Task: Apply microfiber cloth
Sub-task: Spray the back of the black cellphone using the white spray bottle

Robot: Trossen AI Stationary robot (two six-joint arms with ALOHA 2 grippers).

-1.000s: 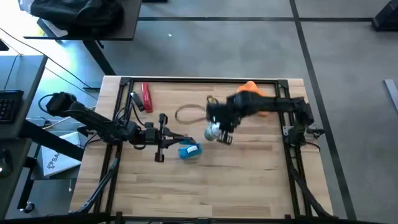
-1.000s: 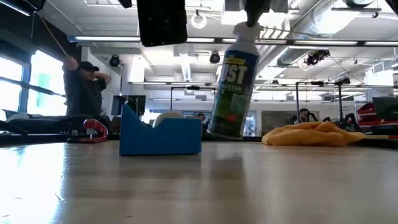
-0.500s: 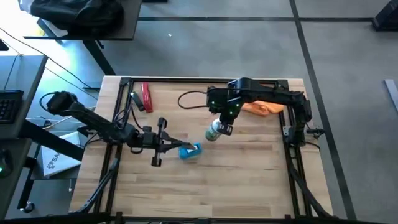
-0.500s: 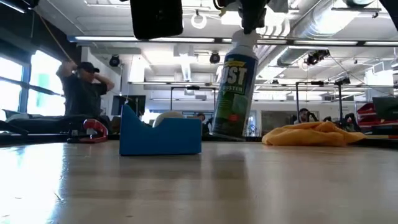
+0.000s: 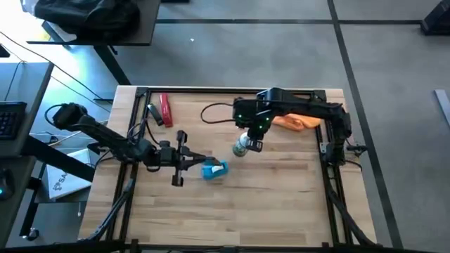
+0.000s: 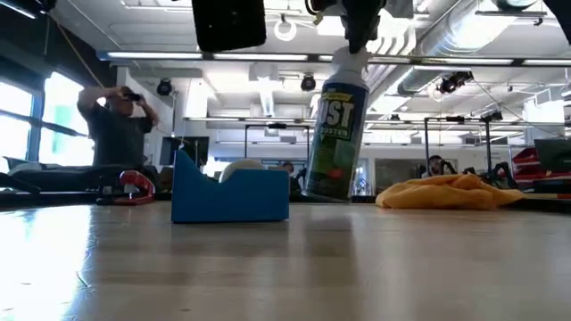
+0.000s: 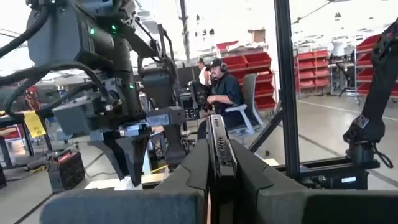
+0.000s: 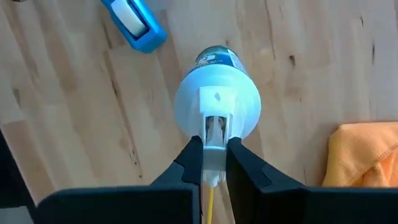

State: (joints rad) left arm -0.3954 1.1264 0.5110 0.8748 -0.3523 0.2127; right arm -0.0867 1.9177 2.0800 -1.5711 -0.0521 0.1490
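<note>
Light wood table (image 5: pixel 281 197), open workshop behind with red bins (image 7: pixel 249 68), person (image 6: pixel 116 125) standing. Right gripper (image 8: pixel 211 163) clamped on spray can (image 6: pixel 337 125) nozzle; left gripper (image 5: pixel 184 160) pinching flat black phone (image 7: pixel 217 155). Orange microfiber cloth (image 5: pixel 295 121) untouched.

floor (image 5: pixel 281 49): grey | ceiling (image 6: pixel 161 40): exposed ducts | shelving (image 7: pixel 314 71): red bins

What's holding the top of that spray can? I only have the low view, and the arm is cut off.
Observer: The right gripper. Its fingers are pinched on the nozzle of the spray can.
Operator: Is the cloth touching the can?
Observer: No. From above, the microfiber cloth lies apart from the can, partly under the right arm, and nothing grips it.
Operator: And the left arm?
Observer: The left gripper sits beside the blue tape dispenser. It is clamped on a thin dark slab that looks like a black phone, held edge-on.
</note>
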